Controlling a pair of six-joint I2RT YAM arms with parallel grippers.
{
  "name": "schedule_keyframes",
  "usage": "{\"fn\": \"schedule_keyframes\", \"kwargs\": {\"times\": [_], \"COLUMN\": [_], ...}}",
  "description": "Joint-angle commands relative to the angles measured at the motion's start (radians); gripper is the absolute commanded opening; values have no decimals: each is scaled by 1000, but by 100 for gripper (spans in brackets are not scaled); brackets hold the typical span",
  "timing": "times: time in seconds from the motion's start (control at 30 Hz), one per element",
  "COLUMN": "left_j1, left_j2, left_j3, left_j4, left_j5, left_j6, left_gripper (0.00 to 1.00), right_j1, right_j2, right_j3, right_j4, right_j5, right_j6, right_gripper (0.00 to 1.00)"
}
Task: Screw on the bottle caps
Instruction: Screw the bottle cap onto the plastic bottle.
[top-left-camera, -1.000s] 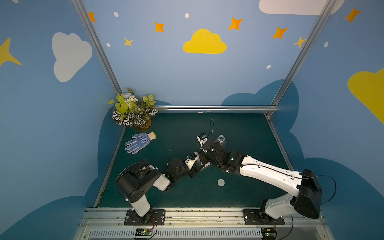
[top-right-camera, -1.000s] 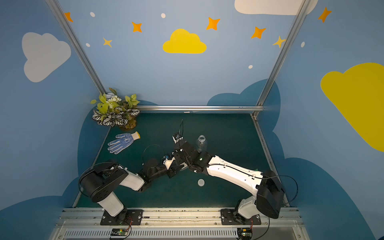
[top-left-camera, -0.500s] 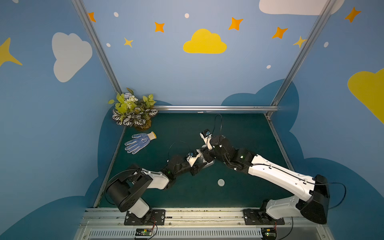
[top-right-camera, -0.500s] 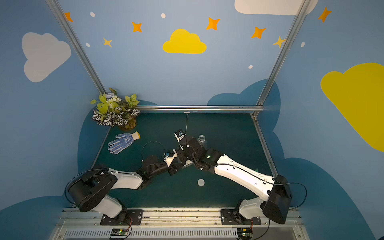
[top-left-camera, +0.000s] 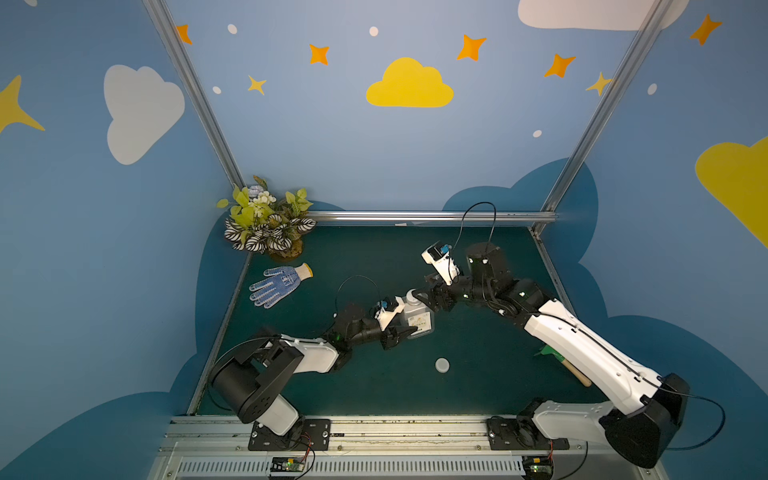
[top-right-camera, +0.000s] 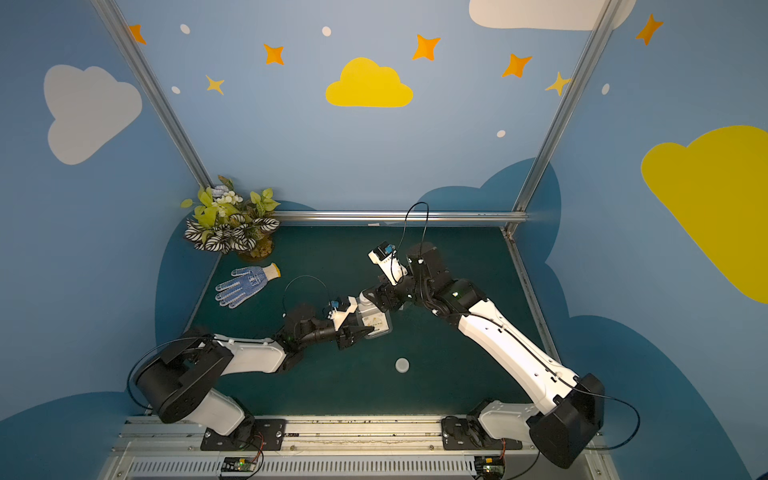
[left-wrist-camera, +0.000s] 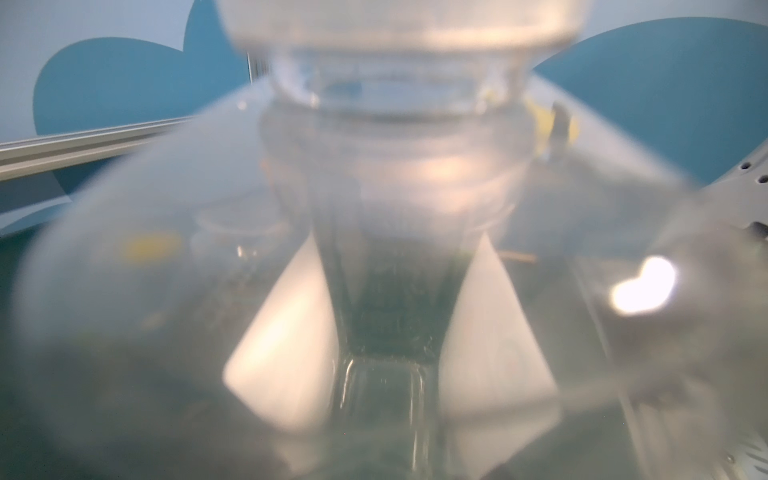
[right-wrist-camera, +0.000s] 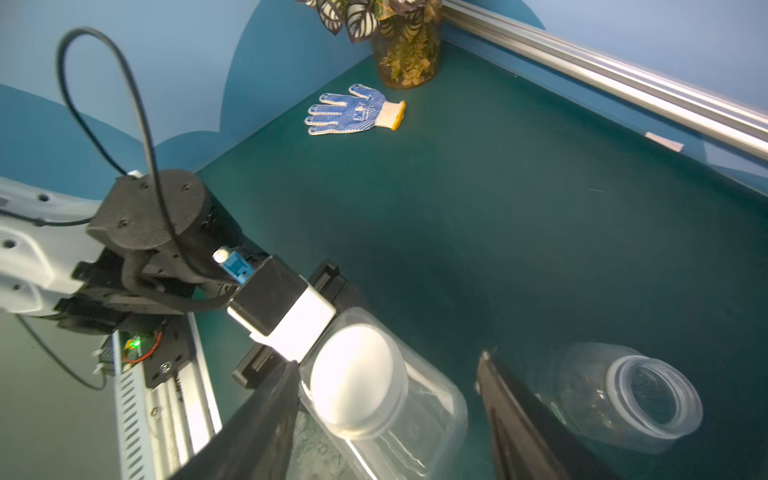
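My left gripper is shut on the rectangular clear bottle with a white label, holding it above the green mat in both top views. A white cap sits on its neck. My right gripper is open, its dark fingers standing apart on either side of that cap without touching it. The round bottle stands uncapped on the mat beside it; in the top views my right wrist hides it. A second white cap lies loose on the mat nearer the front. The held bottle fills the left wrist view in a blur.
A potted plant stands in the back left corner, with a blue-dotted work glove in front of it. A green object with a wooden handle lies partly under my right arm. A metal rail bounds the back.
My right gripper has opened and let go of the cap on the rectangular bottle, and the right arm has drawn back to the right. The left gripper keeps its hold.
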Motion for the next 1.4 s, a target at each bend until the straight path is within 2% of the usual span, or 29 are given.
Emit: {"fn": "schedule_keyframes", "kwargs": {"times": [0.0, 0.27, 0.43, 0.73, 0.83, 1.03, 1.37], "left_j1": [9, 15, 15, 15, 15, 15, 15], "left_j2": [3, 19, 15, 16, 17, 12, 13], "left_j3": [35, 54, 57, 61, 64, 66, 72], "left_j4": [-18, -36, -51, -68, -73, -86, -96], "left_j5": [94, 129, 131, 125, 129, 125, 138], "left_j6": [-18, -24, -21, -16, -16, -13, -12], "left_gripper": [2, 2, 2, 2, 2, 2, 2], "right_j1": [-35, -43, -35, -25, -21, -4, 11], "right_j2": [16, 84, 125, 113, 114, 110, 81], "right_j3": [29, 26, 45, 18, 17, 16, 4], "right_j4": [-30, -25, -50, -17, -18, -23, 7], "right_j5": [-186, -310, -285, -230, -219, -177, -84], "right_j6": [-21, -56, -72, -70, -73, -85, -93], "right_gripper": [70, 64, 57, 47, 47, 57, 60]}}
